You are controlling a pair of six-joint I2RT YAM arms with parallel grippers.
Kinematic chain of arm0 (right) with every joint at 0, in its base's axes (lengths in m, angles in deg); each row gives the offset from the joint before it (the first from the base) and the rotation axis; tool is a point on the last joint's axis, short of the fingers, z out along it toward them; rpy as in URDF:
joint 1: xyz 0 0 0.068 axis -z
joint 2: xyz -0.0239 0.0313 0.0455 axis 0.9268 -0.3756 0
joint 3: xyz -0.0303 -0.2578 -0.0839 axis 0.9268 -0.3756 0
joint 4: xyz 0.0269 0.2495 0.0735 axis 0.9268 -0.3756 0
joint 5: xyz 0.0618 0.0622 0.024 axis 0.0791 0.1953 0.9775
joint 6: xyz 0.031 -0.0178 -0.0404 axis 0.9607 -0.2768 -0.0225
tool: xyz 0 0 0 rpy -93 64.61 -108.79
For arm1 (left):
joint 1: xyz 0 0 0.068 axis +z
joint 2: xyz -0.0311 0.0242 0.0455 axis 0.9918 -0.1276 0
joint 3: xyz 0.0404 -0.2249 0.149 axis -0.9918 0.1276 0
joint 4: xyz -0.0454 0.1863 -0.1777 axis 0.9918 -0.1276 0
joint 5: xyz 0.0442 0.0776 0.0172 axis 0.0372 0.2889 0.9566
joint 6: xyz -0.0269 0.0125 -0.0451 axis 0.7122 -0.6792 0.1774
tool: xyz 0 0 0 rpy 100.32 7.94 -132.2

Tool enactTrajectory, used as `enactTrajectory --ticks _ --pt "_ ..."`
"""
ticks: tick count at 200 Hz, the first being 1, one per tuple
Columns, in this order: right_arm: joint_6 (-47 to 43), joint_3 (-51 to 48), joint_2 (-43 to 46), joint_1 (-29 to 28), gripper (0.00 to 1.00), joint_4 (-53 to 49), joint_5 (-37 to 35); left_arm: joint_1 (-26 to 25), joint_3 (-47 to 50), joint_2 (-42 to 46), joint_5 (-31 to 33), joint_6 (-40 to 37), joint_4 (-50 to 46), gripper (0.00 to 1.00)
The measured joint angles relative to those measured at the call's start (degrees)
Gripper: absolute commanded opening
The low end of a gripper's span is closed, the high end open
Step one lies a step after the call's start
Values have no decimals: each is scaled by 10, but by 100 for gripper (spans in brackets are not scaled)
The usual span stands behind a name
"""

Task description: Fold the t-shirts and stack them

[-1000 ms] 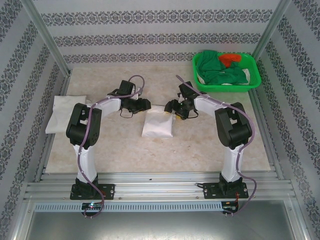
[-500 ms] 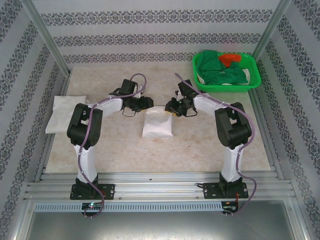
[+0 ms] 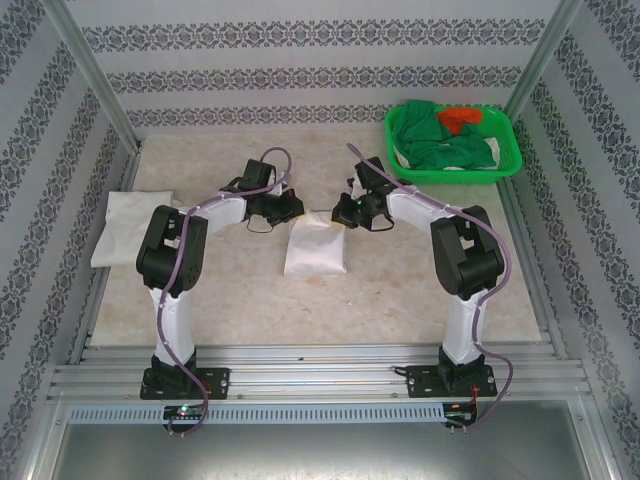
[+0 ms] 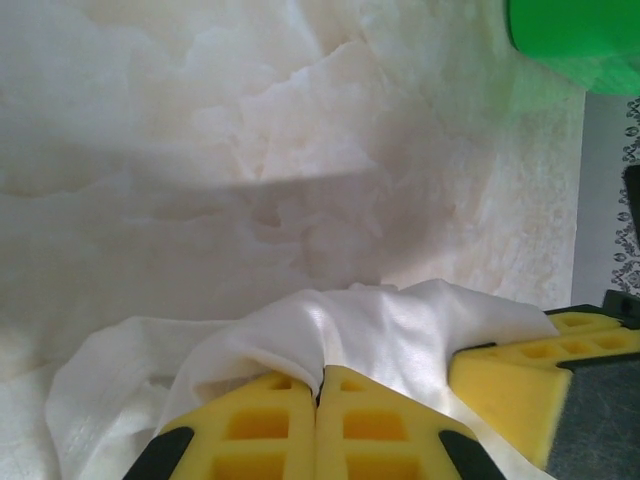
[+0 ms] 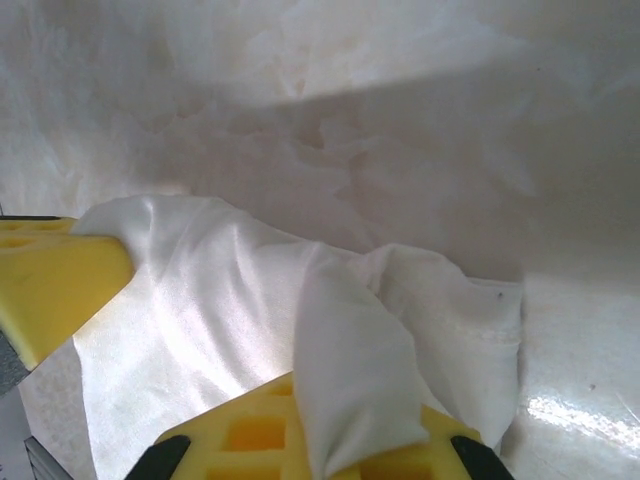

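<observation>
Jaws closed since a second ago | left gripper (image 4: pixel 318 378) pinches folded t-shirt (image 3: pixel 315 252) at far edge, table (image 3: pixel 420 295) centre | right gripper (image 3: pixel 339 213) apparently clamps it too

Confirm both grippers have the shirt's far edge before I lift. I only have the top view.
Observer: In the left wrist view, the left gripper is shut, with a fold of the white shirt pinched between its yellow fingers.
Operator: Check the right one.
Observer: In the right wrist view, the right gripper is shut too. A flap of the white shirt comes up from its tip and drapes over its yellow fingers.
Operator: Report any bunching.
Observer: The cloth puckers at both grips and lies wrinkled between them.
</observation>
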Motion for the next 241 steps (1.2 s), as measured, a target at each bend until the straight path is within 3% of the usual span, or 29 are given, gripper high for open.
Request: enactTrajectory --ticks 42,79,136,190,203,215,241 --pt "-36 -13 52 -15 0 7 1 0 52 61 19 -7 3 0" --pt "-57 3 43 -17 0 7 2 10 66 93 43 -12 16 0" --pt "-73 100 -51 -17 0 7 2 35 36 45 70 -19 17 0" --pt "-75 114 -103 -16 3 8 0 41 23 -4 81 -19 17 0" --pt "-75 116 -117 -16 7 10 0 41 23 -4 87 -19 18 0" --pt "-75 116 -124 -16 15 10 0 41 23 -4 91 -19 19 7" --pt "-79 115 -121 -16 48 14 -7 42 23 -4 102 -31 18 28"
